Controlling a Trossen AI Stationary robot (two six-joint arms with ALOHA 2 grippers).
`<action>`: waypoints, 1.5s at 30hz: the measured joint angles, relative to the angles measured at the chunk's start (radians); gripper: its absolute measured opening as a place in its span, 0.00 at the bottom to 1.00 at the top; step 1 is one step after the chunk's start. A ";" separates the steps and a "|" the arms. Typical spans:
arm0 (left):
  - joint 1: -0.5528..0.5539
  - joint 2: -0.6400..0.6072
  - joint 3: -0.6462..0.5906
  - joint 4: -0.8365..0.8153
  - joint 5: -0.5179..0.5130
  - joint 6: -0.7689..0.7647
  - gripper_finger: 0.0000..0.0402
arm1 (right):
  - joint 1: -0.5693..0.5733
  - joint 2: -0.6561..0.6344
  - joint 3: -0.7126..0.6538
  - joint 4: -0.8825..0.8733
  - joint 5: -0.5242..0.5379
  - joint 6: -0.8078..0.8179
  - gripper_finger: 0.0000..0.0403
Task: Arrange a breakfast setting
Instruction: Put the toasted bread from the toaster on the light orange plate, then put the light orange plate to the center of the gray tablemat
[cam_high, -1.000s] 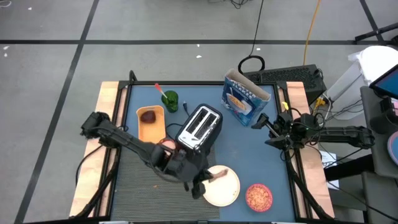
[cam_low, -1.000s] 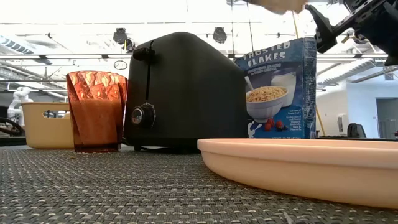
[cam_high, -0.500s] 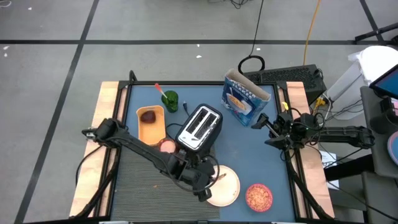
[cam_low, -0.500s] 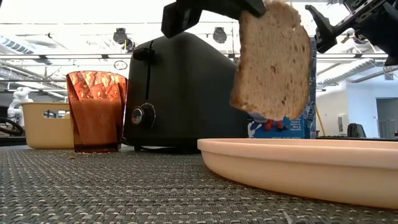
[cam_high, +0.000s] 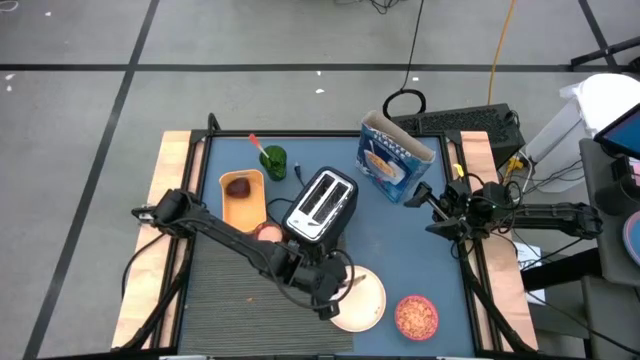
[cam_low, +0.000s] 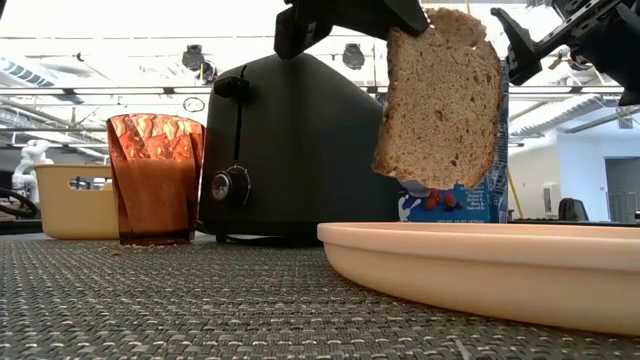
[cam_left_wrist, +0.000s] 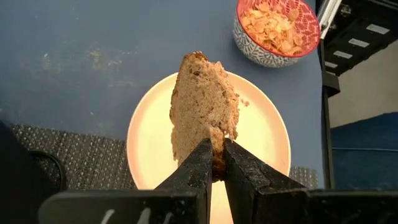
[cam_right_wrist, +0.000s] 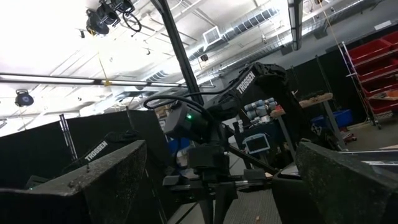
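A brown toast slice hangs upright over the round cream plate, with my left gripper shut on it. The plate lies near the table's front edge, and the pink bowl of cereal stands just right of it. A red-handled spoon stands in a green cup at the far left. My right gripper waits open at the table's right edge, raised, with nothing between its fingers. My left gripper pinches the toast's upper crust edge between its two fingers. The fingers slant down from the table's left side. The slice hangs upright below them, its lower edge clear above the plate.
A black-and-silver toaster stands behind the plate. A blue cereal box is at the far right, an orange container at the left, and a reddish glass beside the toaster. A dark ribbed mat covers the near left.
My left gripper has come down toward the plate with the toast, still shut on it. In the low view the slice has dropped in from above and now hangs upright just over the plate's rim. In the last half second it has hardly moved.
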 joint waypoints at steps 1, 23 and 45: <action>0.000 0.000 0.000 0.000 -0.001 0.001 0.08 | 0.000 0.000 0.000 0.000 0.000 0.000 0.99; -0.002 0.000 -0.059 0.056 0.000 0.034 0.08 | 0.000 0.000 0.000 0.000 0.000 0.000 0.99; 0.013 0.000 -0.059 0.077 0.001 -0.042 0.38 | 0.000 0.000 0.000 0.000 0.000 0.001 0.99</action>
